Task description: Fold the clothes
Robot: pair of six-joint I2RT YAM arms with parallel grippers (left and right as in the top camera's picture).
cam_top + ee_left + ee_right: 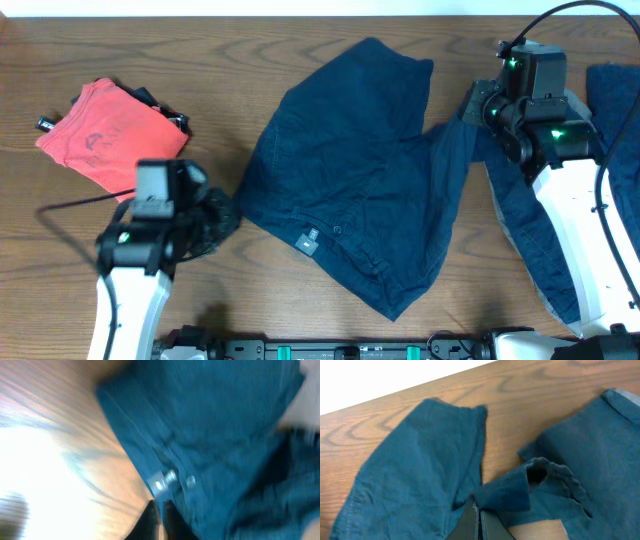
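Raised well above the table, the black two-finger left gripper (222,214) hovers at the left edge of the large dark navy-blue cloth garment (350,170). In its blurred wrist view the fingers are drawn close together by the waistband, though I cannot tell whether any cloth is caught between them. Further left lies a folded salmon-red cloth (105,138), well apart from the work. The navy garment is spread rumpled across the middle of the brown wooden table (230,50), with its small grey tag (309,241) and small round button (338,231) near the front edge. One leg trails rightward to the black right gripper (472,105), whose fingers are pressed together on a bunched fold by the hem. A second navy-blue garment (618,110) lies at the far right, partly under that arm. The fabric looks soft, limp and light. It should drape and wrinkle rather than hold a line, and it could drag on the wood. The firmest places to hold are probably the stitched waistband and hems, pinched at the corners so the panel stays taut.
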